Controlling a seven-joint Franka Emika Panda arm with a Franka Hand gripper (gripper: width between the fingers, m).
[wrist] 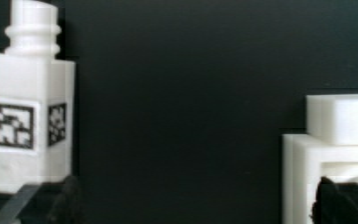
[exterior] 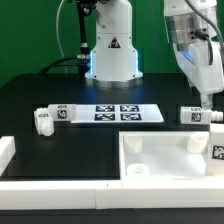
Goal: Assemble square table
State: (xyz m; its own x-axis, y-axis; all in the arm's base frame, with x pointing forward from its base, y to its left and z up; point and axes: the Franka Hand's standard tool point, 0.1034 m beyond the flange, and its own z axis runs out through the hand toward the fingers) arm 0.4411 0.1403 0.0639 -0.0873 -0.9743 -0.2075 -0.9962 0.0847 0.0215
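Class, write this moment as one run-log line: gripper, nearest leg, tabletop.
gripper: open, holding nothing | nearest leg: lying down, just below gripper, ungrasped | tabletop: lying flat, sockets up

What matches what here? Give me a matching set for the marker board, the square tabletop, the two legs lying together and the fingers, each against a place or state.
Things:
1. marker board
2. square tabletop
3. two legs
4. fingers

Place or state:
A. exterior view's left
B. centre, lying flat
C. front, toward the exterior view's right
D. open, holding nothing

Pairs: 1-B, 2-C, 3-A, 4-D
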